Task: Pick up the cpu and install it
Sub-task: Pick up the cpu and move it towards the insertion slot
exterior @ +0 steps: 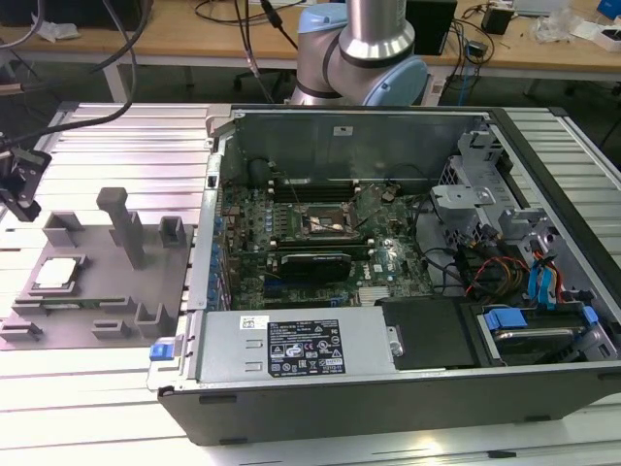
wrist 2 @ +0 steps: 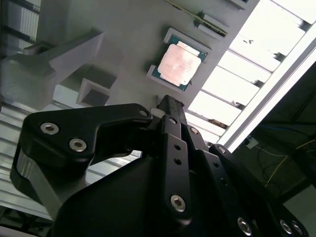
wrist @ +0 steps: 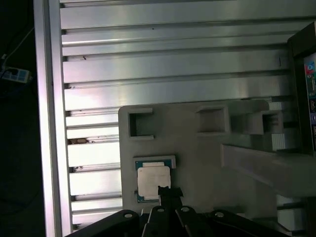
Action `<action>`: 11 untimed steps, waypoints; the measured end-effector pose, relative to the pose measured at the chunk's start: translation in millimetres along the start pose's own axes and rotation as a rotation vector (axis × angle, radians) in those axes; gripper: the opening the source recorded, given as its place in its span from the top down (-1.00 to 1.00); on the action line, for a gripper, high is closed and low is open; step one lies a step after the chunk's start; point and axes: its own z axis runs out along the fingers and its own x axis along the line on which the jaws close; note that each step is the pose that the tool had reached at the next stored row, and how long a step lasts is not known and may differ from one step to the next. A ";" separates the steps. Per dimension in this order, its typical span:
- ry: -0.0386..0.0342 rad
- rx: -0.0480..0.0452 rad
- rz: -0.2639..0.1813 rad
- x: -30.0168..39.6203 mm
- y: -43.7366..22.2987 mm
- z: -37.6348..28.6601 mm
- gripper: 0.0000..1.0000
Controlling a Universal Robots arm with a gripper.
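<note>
The cpu (exterior: 56,273) is a small square chip with a silver top. It lies flat in a recess of the grey fixture plate (exterior: 97,301) at the exterior view's left. Both wrist views show the cpu (wrist 2: 178,64) (wrist: 153,180) just past my black gripper (wrist 2: 167,106) (wrist: 168,191). The gripper hangs above the plate and does not touch the chip. Its fingers come together to a narrow tip with nothing between them. In the exterior view the gripper (exterior: 19,189) is a dark shape at the left edge. The motherboard's dark square socket (exterior: 325,221) sits inside the open computer case.
The open computer case (exterior: 388,408) fills the exterior view's right, with a power supply (exterior: 291,345) along its near side and drive bays (exterior: 529,320). Grey upright blocks (exterior: 121,223) rise from the fixture plate near the chip. The table is ribbed aluminium (exterior: 87,417).
</note>
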 end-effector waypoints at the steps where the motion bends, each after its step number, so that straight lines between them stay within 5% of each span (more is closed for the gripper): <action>1: 0.0001 0.0001 0.000 0.3 -0.3 3.3 0.79; 11: 0.0000 0.0001 0.000 1.4 -0.7 13.2 0.79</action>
